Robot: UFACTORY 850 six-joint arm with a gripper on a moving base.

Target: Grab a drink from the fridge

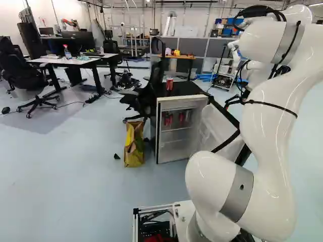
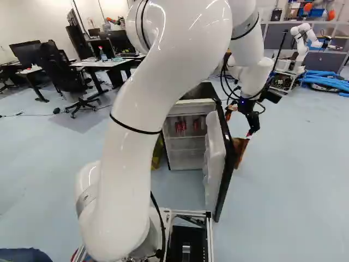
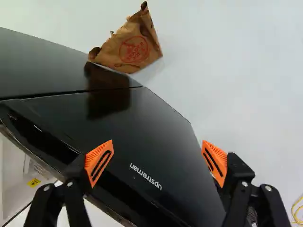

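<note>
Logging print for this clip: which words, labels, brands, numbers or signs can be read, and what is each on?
"upstreman": on the black fridge door.
Red round print on the brown paper bag: too blurred to read surely.
Yellow label on a white surface past the door's edge: too small to read.
Red cans inside and red can on top: any print too small.

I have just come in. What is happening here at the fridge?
A white robot arm seems to be on a job of fetching a drink. The fridge has its door open, and red cans stand inside. The open gripper faces the door's black outer side and holds nothing.
</note>
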